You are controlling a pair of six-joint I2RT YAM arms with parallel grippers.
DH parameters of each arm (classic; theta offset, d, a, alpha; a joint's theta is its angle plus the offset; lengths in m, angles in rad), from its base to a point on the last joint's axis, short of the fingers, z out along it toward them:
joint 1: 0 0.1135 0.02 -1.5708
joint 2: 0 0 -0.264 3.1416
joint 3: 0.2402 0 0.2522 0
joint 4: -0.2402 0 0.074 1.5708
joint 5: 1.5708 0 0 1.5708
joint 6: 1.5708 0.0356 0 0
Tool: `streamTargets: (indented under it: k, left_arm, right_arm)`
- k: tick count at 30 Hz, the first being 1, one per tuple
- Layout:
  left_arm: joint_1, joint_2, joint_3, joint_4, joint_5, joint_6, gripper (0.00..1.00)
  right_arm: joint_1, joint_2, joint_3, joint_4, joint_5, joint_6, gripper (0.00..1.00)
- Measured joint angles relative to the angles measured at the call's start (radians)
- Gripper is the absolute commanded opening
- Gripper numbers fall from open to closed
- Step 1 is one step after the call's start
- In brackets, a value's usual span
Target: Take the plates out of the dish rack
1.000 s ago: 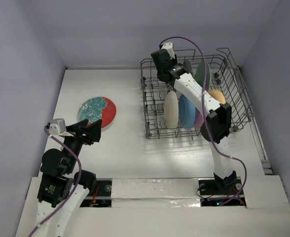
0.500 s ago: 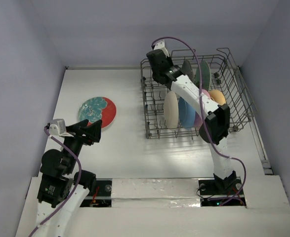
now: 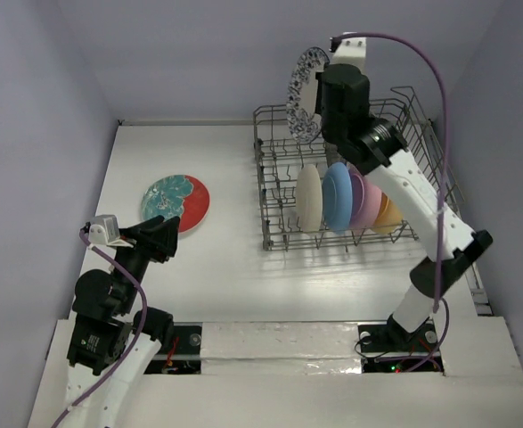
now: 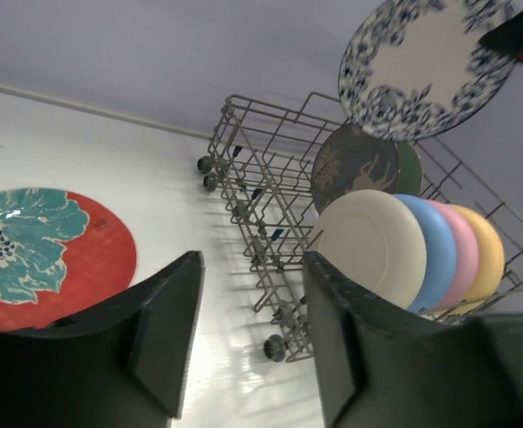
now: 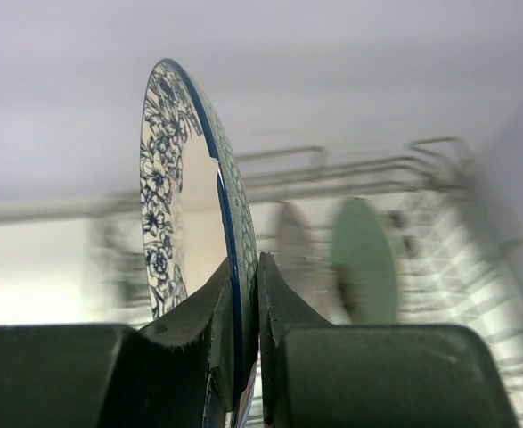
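My right gripper [image 3: 318, 100] is shut on the rim of the blue-white floral plate [image 3: 303, 89] and holds it upright, high above the grey wire dish rack [image 3: 263, 160]. In the right wrist view the fingers [image 5: 246, 267] pinch the plate's edge [image 5: 165, 196]. Cream [image 3: 308, 198], sky blue [image 3: 336, 196], pink [image 3: 364, 201] and orange-yellow [image 3: 387, 210] plates stand in the rack. The grey-brown [image 4: 355, 169] and mint green [image 4: 411, 168] plates stand behind them. A teal and red plate [image 3: 175, 202] lies flat on the table. My left gripper [image 3: 167, 239] is open and empty near it.
The rack [image 4: 261, 178] fills the back right of the white table, close to the back wall and the right wall. The teal and red plate [image 4: 38, 254] lies left of the rack, with bare white table [image 3: 225, 267] between them.
My right arm has lifted the floral plate up out of the rack's back rows and swung it high above the rack. The left arm has not moved.
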Motion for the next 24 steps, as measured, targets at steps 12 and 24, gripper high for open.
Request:
streamTargets:
  k: [12, 24]
  left_arm:
    - [0.000, -0.006, 0.000, -0.008, -0.053, -0.003, 0.04]
    - [0.000, -0.006, 0.000, -0.011, -0.066, -0.005, 0.09]
  right_arm:
    - [0.115, 0.129, -0.194, 0.328, -0.507, 0.462, 0.00]
    - [0.203, 0.510, -0.195, 0.364, -0.690, 0.724, 0.00]
